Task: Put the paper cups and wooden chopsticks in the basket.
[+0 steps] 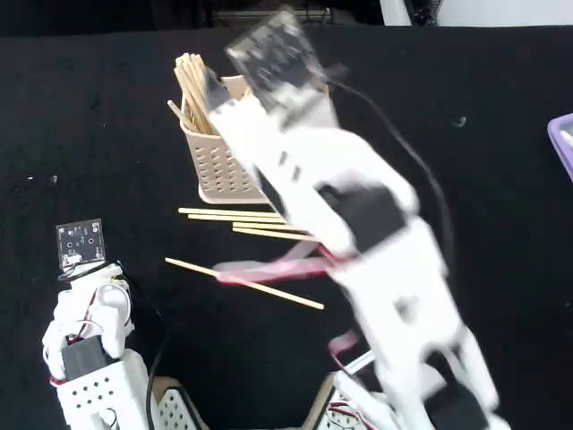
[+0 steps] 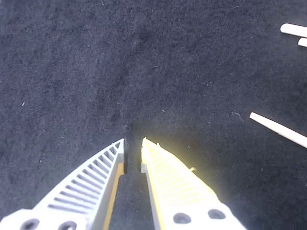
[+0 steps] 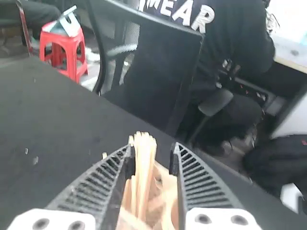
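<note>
A beige perforated basket (image 1: 219,170) stands at the back middle of the black table, with a bundle of wooden chopsticks (image 1: 192,90) upright in it. My right arm (image 1: 304,179) stretches over the basket. My right gripper (image 3: 151,151) is open just above it, one finger on each side of the chopstick tops (image 3: 144,163). Four loose chopsticks (image 1: 237,217) lie in front of the basket and one more chopstick (image 1: 246,283) lies slanted nearer to me. My left gripper (image 2: 133,141) hangs shut and empty over bare cloth at the front left, with chopstick ends (image 2: 280,130) off to its side.
A purple container edge (image 1: 562,139) shows at the far right of the table. My left arm (image 1: 85,336) rests folded at the front left corner. Beyond the table's far edge are a black chair (image 3: 158,72) and a red stool (image 3: 64,43).
</note>
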You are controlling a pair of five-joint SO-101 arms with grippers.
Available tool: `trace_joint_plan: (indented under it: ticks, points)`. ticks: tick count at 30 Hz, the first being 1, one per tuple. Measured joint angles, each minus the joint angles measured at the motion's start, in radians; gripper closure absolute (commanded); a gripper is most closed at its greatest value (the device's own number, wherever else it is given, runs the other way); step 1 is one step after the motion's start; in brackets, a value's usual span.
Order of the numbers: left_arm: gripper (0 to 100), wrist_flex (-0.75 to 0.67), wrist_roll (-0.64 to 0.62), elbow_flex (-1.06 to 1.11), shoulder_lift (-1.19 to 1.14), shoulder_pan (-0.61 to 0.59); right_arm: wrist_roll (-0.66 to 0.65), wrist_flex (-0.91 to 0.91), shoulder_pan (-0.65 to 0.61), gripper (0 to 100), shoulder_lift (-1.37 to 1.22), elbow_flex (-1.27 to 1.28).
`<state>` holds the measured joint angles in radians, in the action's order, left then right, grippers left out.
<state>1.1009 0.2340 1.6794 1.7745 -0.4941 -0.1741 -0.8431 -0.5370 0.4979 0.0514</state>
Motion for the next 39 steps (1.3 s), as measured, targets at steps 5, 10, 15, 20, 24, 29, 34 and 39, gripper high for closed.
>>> trace_joint_plan:
  ticks: [5,10,15,20,24,29,34,39]
  points:
    - [93,0.000,0.000,0.000,0.000,0.000,0.000,-0.282,0.126,87.1,0.262,0.161]
    - [93,0.000,0.015,0.000,0.000,0.000,-0.002,-0.259,0.400,87.1,0.433,0.528]
    - [78,-0.083,0.186,0.000,0.000,0.000,0.029,-0.095,0.594,87.1,0.525,0.954]
    - [75,-0.072,0.198,-0.035,0.000,0.048,0.127,0.150,0.614,87.3,0.529,1.269]
    - [75,0.023,0.206,-0.135,0.000,0.170,0.140,0.249,0.614,87.4,0.529,1.369]
    - [75,0.121,0.301,-0.239,-0.057,0.347,0.140,0.284,0.614,87.4,0.529,1.415]
    - [71,0.086,0.376,-0.269,-0.236,0.388,0.140,0.285,0.614,87.4,0.529,1.415]
    - [69,-0.005,0.382,-0.338,-0.446,0.396,0.140,0.285,0.614,87.4,0.529,1.415]
